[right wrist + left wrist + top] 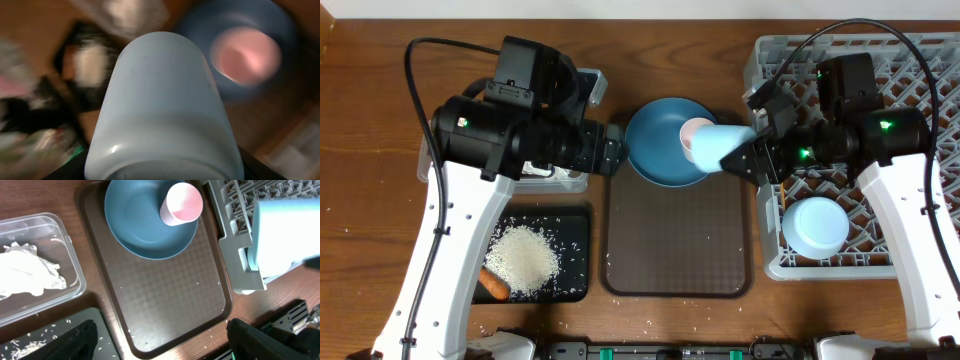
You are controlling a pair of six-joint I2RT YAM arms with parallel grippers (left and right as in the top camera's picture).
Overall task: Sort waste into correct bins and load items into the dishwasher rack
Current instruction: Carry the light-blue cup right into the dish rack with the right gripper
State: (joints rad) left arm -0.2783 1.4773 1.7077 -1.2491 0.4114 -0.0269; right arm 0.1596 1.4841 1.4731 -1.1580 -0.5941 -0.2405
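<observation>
A serving tray (pixel 678 240) lies mid-desk (pixel 360 200), with the plate (pixel 655 160) on its far end and a cup (pixel 692 133) standing on the plate's right side. Just right of that, a second cup (pixel 725 148) lies sideways in the right pincer (pixel 748 152), between the plate and the rack (pixel 920 80). The rack fills the right side, with a bowl (pixel 817 225) in its near-left corner. On the left, the tub (pixel 62 235) holds paper (pixel 30 270). In front of it, the shallow tray (pixel 575 225) holds rice (pixel 523 260) and a carrot (pixel 493 285).

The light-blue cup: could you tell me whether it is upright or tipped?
Tipped: the light-blue cup lies sideways, clamped in the right gripper.
</observation>
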